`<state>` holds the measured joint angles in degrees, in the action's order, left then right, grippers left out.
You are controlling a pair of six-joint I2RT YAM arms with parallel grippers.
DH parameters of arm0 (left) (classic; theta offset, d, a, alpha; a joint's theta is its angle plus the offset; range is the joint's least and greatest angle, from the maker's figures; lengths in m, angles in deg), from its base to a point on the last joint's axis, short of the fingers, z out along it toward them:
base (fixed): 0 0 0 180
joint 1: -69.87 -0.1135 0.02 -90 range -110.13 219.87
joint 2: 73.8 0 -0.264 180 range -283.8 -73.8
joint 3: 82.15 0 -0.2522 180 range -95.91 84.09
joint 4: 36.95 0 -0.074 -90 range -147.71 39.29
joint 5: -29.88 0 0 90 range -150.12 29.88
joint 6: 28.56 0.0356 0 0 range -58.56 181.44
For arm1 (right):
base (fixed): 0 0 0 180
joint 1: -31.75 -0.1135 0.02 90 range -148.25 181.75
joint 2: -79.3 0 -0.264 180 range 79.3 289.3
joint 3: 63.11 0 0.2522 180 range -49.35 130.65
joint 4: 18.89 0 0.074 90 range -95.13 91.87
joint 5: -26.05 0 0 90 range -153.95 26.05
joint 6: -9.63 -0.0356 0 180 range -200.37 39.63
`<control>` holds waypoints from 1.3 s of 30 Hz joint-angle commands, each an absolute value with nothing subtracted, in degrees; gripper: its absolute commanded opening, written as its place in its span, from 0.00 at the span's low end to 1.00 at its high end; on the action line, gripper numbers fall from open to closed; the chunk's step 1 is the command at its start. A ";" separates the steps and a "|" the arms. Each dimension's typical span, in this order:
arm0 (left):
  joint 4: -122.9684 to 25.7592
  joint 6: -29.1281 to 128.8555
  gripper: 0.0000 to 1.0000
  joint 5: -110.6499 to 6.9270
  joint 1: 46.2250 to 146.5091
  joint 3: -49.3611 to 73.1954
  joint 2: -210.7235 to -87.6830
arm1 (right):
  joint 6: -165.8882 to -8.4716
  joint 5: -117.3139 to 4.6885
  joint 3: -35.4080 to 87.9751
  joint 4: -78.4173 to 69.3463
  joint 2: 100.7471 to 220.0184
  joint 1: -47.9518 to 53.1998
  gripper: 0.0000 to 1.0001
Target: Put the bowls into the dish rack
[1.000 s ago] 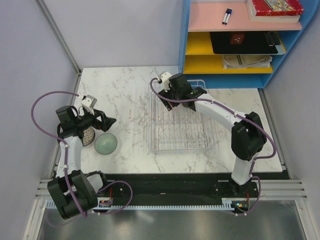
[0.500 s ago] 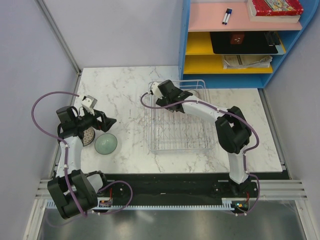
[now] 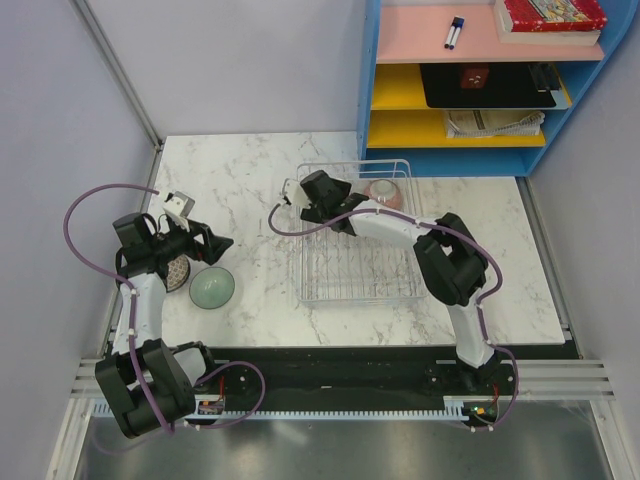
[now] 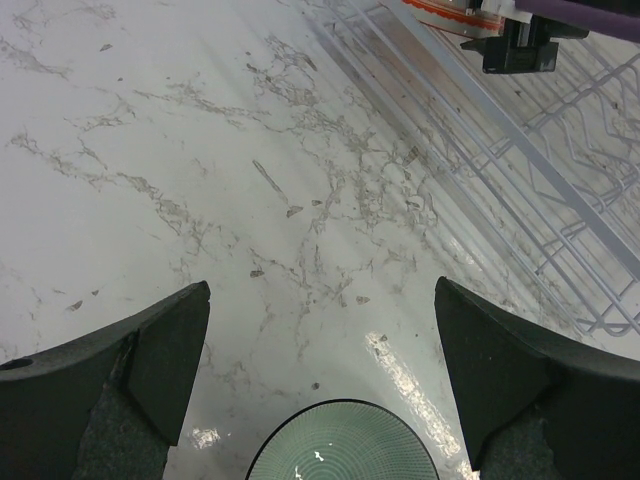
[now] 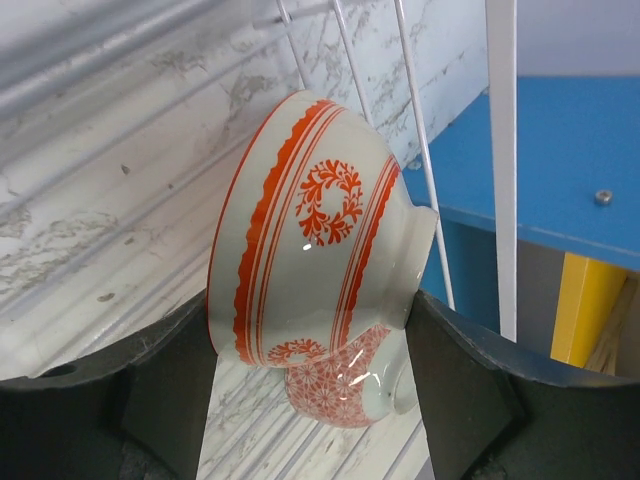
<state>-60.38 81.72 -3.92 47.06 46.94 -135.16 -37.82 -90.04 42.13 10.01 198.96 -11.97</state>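
Observation:
The dish rack [image 3: 360,262] stands mid-table. A red flower-patterned bowl rests on edge at its back; from above it shows as a pinkish shape [image 3: 384,193]. My right gripper [image 3: 338,200] holds a white bowl with red bands at the rack's back left. A pale green bowl [image 3: 212,288] sits on the table at the left, also in the left wrist view [image 4: 345,445]. My left gripper [image 3: 215,243] is open and empty just above it [image 4: 322,290]. A brown patterned bowl [image 3: 178,270] lies partly under the left arm.
A blue shelf unit [image 3: 470,80] stands behind the rack, close to its back edge. The rack's wire side [image 4: 520,170] shows at the right of the left wrist view. Grey walls close in the left side.
My right gripper has moved down and to the left across the rack, carrying the white bowl. The left arm has not moved.

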 commanded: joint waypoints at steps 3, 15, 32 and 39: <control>-58.53 83.68 1.00 -1.59 46.67 47.17 -135.23 | -32.21 -90.15 41.97 4.01 199.45 -13.60 0.00; -58.44 83.94 1.00 -1.32 46.75 47.26 -135.23 | -25.26 -93.75 39.77 -0.65 202.52 -14.13 0.13; -58.53 83.68 1.00 -1.15 46.66 47.17 -135.23 | -26.58 -94.37 38.10 1.37 200.59 -14.13 0.98; -58.53 83.68 1.00 -1.15 46.66 47.09 -135.41 | -30.09 -92.26 41.52 5.23 200.15 -14.04 0.98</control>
